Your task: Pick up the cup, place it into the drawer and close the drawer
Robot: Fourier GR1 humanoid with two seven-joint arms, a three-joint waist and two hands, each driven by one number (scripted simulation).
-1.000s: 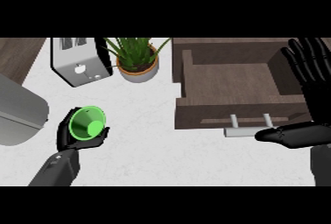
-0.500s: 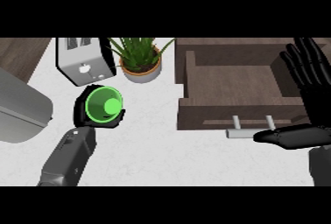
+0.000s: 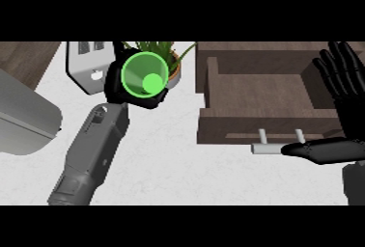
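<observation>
A bright green cup [image 3: 145, 77] is held above the counter with its mouth facing me, and my left hand [image 3: 121, 94] is shut round it from behind. The hand and its grey forearm rise from the lower left, and the cup hangs in front of the potted plant. To the right, the brown wooden drawer [image 3: 257, 91] stands pulled out, its inside bare, with a pale bar handle [image 3: 274, 147] on its front. My right hand [image 3: 342, 82] rests open at the right edge, fingers straight up beside the drawer, thumb near the handle.
A white toaster [image 3: 89, 65] stands at the back left, partly behind the cup. A potted plant [image 3: 171, 58] with green leaves sits behind the cup. A grey rounded appliance [image 3: 21, 123] fills the left edge. White counter [image 3: 192, 173] lies in front of the drawer.
My left hand has lifted the cup up and to the right, from the counter's left side towards the plant and drawer. The right hand has stayed still.
</observation>
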